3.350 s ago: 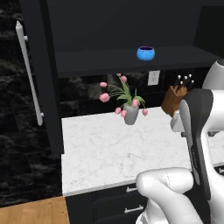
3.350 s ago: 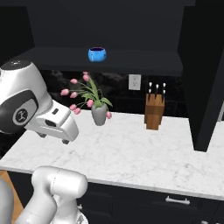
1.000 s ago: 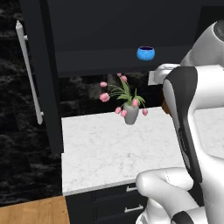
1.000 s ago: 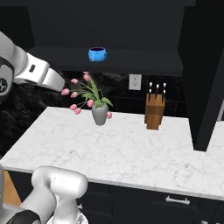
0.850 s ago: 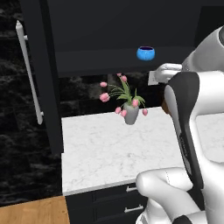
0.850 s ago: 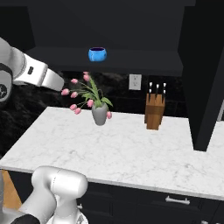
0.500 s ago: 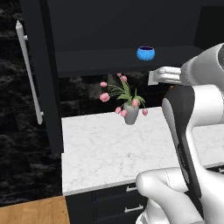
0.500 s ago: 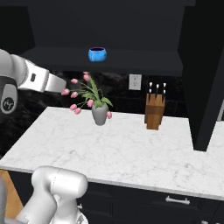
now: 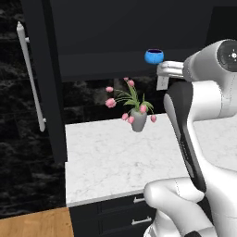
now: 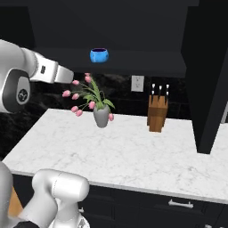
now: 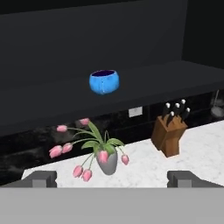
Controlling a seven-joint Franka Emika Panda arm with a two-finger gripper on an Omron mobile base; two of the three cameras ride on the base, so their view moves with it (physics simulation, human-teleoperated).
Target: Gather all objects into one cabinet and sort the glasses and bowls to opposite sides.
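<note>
A small blue bowl is parked on the dark shelf of the open black cabinet, seen straight ahead of the gripper and a bit above it, well apart. The jaws are spread fully wide and nothing is held between them. Lower down past the fingertips, a grey vase of pink tulips is seen on the white marble counter, with a wooden knife block off to the right.

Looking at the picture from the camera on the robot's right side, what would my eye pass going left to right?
The robot's white arm → small blue bowl on the dark shelf → vase of pink tulips on the marble counter → wall outlet → wooden knife block → black cabinet side.
</note>
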